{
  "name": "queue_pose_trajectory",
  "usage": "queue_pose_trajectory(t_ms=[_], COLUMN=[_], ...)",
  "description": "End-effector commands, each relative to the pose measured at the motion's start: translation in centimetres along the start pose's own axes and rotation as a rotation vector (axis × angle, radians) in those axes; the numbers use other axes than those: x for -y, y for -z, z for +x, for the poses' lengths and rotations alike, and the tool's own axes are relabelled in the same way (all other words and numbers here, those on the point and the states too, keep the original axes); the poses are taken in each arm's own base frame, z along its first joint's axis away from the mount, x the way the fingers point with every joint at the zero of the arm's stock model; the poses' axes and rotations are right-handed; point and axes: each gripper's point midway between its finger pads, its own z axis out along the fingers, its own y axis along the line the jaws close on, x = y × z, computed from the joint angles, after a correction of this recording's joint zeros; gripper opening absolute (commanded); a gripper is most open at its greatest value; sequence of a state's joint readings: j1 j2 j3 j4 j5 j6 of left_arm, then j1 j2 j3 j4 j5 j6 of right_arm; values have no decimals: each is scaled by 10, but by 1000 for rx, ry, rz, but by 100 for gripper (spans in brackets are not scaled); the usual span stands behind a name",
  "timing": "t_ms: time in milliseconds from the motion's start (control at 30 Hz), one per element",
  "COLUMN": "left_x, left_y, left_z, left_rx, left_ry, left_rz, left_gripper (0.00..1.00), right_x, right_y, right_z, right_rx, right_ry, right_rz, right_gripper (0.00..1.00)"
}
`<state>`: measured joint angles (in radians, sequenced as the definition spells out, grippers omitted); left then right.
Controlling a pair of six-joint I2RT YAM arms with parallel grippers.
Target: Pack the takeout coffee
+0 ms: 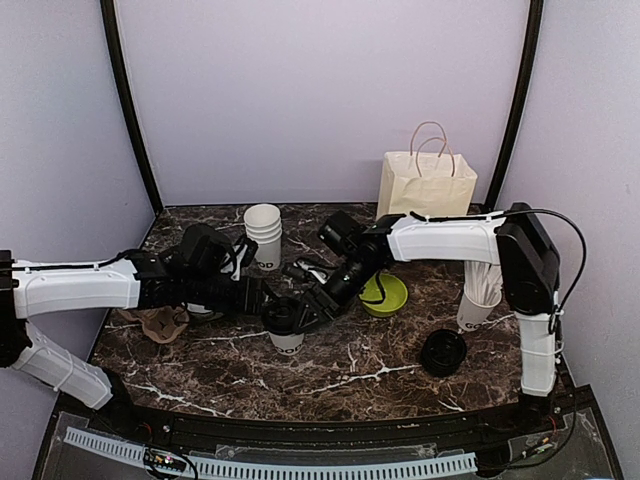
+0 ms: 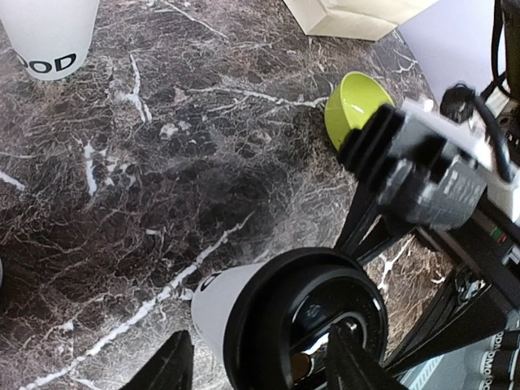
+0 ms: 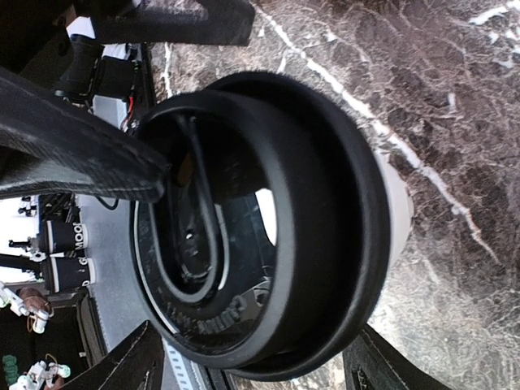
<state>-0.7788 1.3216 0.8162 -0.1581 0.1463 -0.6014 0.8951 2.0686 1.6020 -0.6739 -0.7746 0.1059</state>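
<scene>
**Desk editor:** Centre of the overhead frame: a coffee cup (image 1: 287,340) stands upright on the desk (image 1: 200,370) with its lid (image 1: 283,313) on top and both arms converging on it. Which step is this?

**Photographer:** Capping, by the look of it. The left end effector (image 2: 256,367) is up at the black lid, and the right end effector (image 3: 256,367) brackets the lid's rim. Whether either is clenched or merely alongside, I cannot tell. The fingers stand apart with the cup between them, and the contact is hidden.

**Desk editor:** Materials?

**Photographer:** The cup is smooth white paper, tapered, with dark lettering. The lid is round, glossy black plastic with a raised ring. The desk is dark, marble-patterned, white-veined and looks slick.

**Desk editor:** Next move?

**Photographer:** Probably a check that the lid is seated all round. Then a firm side grip and an upright carry to the paper bag (image 1: 427,185), upper right, which is open at the top. Squeeze too hard and the thin wall could buckle.
</scene>
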Motion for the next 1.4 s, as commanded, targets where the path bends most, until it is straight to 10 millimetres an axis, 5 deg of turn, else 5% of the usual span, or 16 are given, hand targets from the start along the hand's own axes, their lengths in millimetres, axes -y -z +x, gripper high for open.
queue_pose_trajectory(t_ms=[0, 267, 600, 700, 900, 1100, 1367], left_x=[-4, -17, -32, -27, -1, 19, 4], left_y=[-3, -5, -7, -2, 29, 66, 98], left_z=[13, 33, 51, 44, 0, -36, -57], left_rx=[-26, -54, -93, -74, 50, 170, 294], left_ry=[29, 84, 117, 108, -12, -106, -116], left_rz=[13, 0, -39, -32, -3, 8, -111], left_gripper=[56, 46, 39, 43, 67, 78, 78], right_x=[5, 17, 76, 66, 6, 4, -22], right_y=[-5, -14, -24, -20, 16, 51, 77], right_z=[-9, -10, 10, 6, -17, -23, -51], right_rx=[9, -2, -51, -37, 9, 34, 59], right_ry=[10, -25, -48, -17, 120, 238, 612], right_rz=[34, 51, 279, 248, 79, 228, 352], right_gripper=[76, 80, 74, 73, 76, 80, 75])
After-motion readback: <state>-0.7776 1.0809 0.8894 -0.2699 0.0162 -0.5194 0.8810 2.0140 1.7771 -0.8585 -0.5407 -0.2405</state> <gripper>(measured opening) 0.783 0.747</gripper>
